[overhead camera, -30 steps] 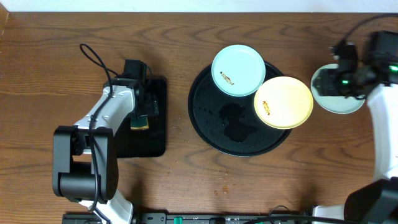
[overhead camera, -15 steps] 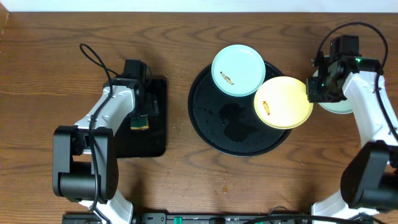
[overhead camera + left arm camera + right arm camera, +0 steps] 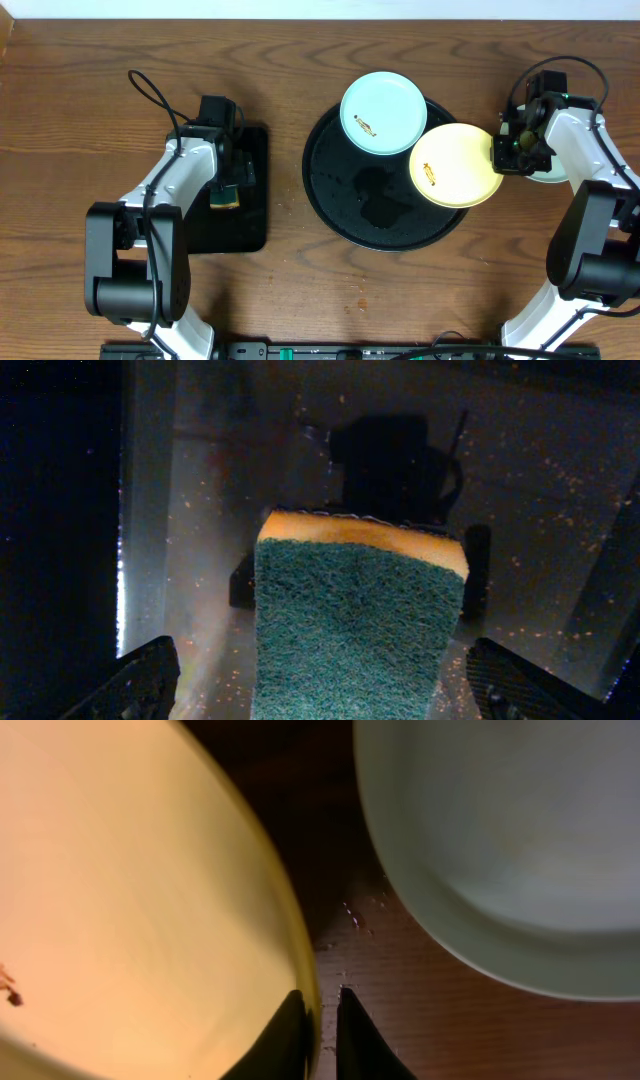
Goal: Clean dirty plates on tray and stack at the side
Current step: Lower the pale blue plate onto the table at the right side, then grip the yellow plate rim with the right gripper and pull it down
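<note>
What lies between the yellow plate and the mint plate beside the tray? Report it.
Only bare wooden table with a few tiny specks, clearest in the right wrist view; the right gripper pinches the yellow plate there.

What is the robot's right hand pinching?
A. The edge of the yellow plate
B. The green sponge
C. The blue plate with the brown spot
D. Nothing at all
A. In the right wrist view, the right gripper has its two fingers shut on the rim of the yellow plate, one on each side of the edge.
</note>
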